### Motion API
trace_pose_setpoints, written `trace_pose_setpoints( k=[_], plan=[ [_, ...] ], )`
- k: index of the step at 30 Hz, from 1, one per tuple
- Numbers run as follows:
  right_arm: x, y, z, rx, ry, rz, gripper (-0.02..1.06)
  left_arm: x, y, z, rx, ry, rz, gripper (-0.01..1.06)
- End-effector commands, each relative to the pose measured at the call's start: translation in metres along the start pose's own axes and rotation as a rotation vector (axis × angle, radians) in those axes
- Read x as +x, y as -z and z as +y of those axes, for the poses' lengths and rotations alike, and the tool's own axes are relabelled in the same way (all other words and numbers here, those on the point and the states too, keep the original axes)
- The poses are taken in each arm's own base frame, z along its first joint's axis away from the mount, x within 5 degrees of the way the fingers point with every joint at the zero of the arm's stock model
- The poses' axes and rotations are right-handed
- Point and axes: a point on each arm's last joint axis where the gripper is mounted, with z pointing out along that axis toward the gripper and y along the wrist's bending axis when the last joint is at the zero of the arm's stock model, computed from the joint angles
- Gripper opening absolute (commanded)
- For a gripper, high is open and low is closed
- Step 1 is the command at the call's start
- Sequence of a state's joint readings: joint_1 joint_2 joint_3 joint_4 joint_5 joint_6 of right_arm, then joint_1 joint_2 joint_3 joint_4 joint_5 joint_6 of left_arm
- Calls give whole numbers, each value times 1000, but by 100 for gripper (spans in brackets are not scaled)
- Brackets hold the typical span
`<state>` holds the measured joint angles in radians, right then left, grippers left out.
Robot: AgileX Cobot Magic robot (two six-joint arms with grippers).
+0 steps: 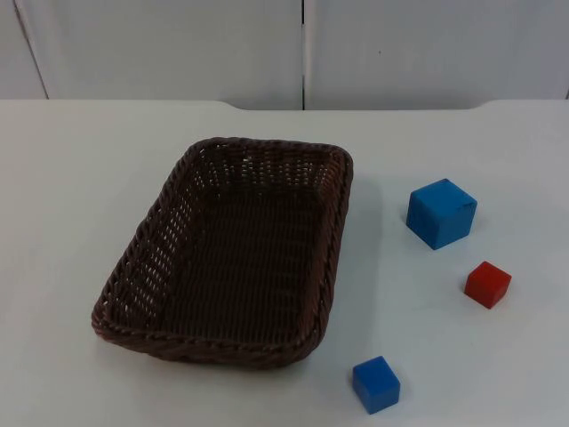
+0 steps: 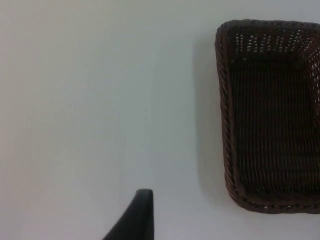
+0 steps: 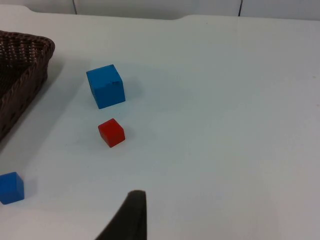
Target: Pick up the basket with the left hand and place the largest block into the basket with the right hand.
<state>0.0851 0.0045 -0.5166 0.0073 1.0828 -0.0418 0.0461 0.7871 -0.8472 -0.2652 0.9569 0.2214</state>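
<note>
A dark brown woven basket (image 1: 204, 342) rests empty on the white table, left of centre. To its right stands the largest block, a blue cube (image 1: 441, 213). A small red cube (image 1: 487, 284) and a small blue cube (image 1: 376, 384) lie nearer the front. My left gripper (image 2: 135, 220) hangs over bare table beside the basket (image 2: 226, 125), apart from it. My right gripper (image 3: 131, 215) is above the table, well short of the big blue cube (image 3: 105, 86), the red cube (image 3: 111, 132) and the small blue cube (image 3: 11, 187). Neither holds anything I can see.
The grey partition wall (image 1: 302, 53) closes the table at the back. Bare white table (image 1: 71, 196) lies left of the basket and behind the blocks. A corner of the basket (image 3: 25, 75) sits near the big blue cube.
</note>
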Motion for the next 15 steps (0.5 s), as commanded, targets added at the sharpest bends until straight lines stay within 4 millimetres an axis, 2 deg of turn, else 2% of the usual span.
trace_pose_setpoints(
  k=[1, 15],
  plan=[
    [0, 0, 0, 7, -6, -7, 105, -9, -4, 1, 7, 2, 0, 105],
    [0, 0, 0, 7, -6, -7, 105, -54, -31, 5, 63, -38, 39, 105]
  ],
)
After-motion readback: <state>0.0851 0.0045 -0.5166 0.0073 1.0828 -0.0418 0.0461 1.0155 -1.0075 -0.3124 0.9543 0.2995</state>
